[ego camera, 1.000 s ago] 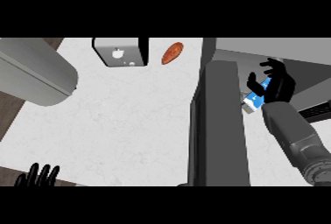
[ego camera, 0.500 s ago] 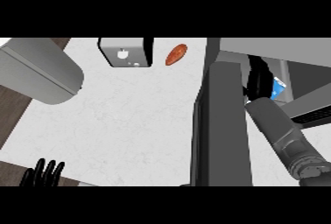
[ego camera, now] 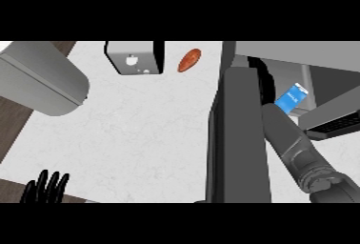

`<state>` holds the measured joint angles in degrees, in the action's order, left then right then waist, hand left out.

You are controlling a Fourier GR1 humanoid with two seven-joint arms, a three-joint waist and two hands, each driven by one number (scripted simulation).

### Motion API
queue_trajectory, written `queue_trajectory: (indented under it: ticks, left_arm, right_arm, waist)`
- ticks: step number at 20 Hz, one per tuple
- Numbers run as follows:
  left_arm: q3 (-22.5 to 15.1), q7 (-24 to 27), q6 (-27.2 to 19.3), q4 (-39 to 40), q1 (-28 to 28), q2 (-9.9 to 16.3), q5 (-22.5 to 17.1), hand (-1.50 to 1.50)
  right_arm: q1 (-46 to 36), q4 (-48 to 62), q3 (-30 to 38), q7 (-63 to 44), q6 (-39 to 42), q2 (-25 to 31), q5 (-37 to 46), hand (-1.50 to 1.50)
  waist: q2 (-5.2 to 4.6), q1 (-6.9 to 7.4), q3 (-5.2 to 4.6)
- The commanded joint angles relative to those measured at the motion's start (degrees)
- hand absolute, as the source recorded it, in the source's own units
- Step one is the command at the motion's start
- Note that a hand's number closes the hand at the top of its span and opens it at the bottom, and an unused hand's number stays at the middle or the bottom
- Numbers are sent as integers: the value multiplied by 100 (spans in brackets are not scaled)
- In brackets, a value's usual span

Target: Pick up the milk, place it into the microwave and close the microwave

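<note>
My left hand rests at the lower left edge of the counter, fingers straight and spread, pointing up. Farther along, a grey toaster and an orange-brown food item sit near the top. The dark microwave door stands open. My right forearm reaches past it; I cannot tell its hand's state. The blue milk stands inside the microwave
</note>
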<state>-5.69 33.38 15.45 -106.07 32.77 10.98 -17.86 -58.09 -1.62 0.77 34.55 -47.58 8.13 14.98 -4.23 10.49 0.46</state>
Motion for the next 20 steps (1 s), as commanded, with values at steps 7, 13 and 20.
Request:
queue_trajectory:
  ticks: [7, 13, 20]
  left_arm:
    - [106, 116, 74, -13, 95, 66, -17, -150]
    - [134, 136, 85, 16, 181, 45, -55, -150]
    - [-40, -49, -60, -476, 559, -61, -5, -150]
  right_arm:
    - [194, -545, 692, 683, 1235, -204, -715, -150]
    - [747, -700, 1118, 1474, 2330, -261, -1178, -150]
    - [1329, -629, 1308, 2154, 2966, -417, -1365, -150]
  waist:
    - [95, -247, 0]
    - [176, -493, -7]
    - [273, -680, -18]
